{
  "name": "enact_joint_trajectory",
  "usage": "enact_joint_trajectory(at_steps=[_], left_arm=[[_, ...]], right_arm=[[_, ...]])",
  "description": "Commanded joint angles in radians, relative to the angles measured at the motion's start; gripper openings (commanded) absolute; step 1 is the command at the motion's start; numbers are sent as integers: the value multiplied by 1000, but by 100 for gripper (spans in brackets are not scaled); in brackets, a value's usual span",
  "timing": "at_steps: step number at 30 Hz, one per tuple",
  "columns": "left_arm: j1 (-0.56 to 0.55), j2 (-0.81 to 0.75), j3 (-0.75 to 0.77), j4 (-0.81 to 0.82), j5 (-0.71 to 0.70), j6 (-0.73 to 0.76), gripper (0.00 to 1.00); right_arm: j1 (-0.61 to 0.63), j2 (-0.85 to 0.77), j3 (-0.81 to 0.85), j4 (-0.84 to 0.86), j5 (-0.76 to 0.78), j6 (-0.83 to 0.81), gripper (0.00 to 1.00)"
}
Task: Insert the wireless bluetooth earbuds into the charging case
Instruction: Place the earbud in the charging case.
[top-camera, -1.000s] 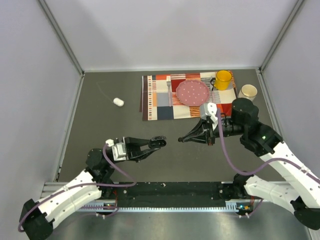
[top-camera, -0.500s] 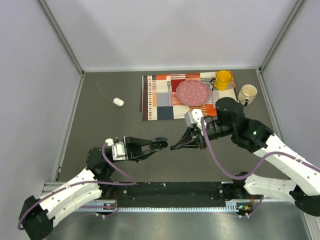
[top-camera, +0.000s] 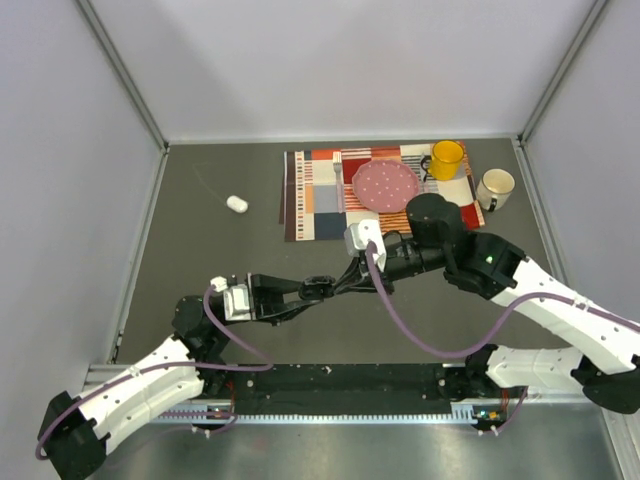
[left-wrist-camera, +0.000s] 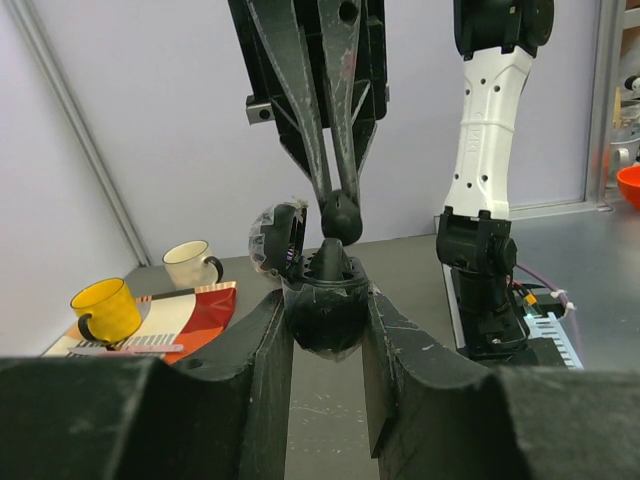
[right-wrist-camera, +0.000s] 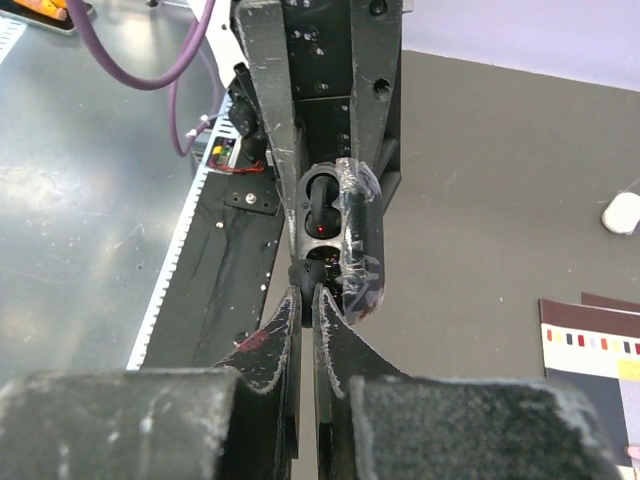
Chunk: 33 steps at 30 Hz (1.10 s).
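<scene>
The left gripper (left-wrist-camera: 325, 322) has its jaws pressed against the two flanks of the black charging case (left-wrist-camera: 325, 312), which sits upright between the fingers (left-wrist-camera: 262, 345) with its mouth facing the other arm. The case's lid (left-wrist-camera: 277, 238) is swung open and stands to one side of the left jaws, a clear film over it.

The right gripper (right-wrist-camera: 305, 293) reaches in from the opposite side – its jaws are drawn almost together, pinching a black earbud (left-wrist-camera: 341, 216) at the very tips. In the left wrist view the bud hangs just beyond the left jaws' tips, directly over the open mouth of the case; whether it already touches the case I cannot tell. From the right wrist the case's dark cavity, with a small red light in it, lies straight ahead of the nearly closed jaws, the lid just beside it.

From above, the two sets of jaws meet tip to tip. A white oval pod (top-camera: 236, 204) lies well apart from both – as do a yellow mug (top-camera: 446, 158) and a white mug (top-camera: 495, 186)
</scene>
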Motion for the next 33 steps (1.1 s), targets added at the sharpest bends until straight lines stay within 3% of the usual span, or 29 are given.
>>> enact_joint_trajectory(at_steps=[1, 13, 20, 24, 29, 33], left_arm=[[3, -6, 40, 65, 8, -12, 0], [3, -4, 28, 88, -7, -14, 0], [4, -33, 8, 94, -65, 0, 0], [3, -52, 0, 91, -84, 5, 0], [3, -50, -2, 85, -92, 6, 0], [3, -44, 1, 88, -89, 3, 0]], right_arm=[[25, 25, 58, 6, 51, -27, 0], [53, 68, 49, 0, 140, -52, 1], [53, 50, 36, -20, 167, -46, 6], [53, 30, 32, -23, 200, -42, 11], [53, -1, 30, -14, 215, -33, 26], [54, -18, 30, 11, 233, -24, 27]])
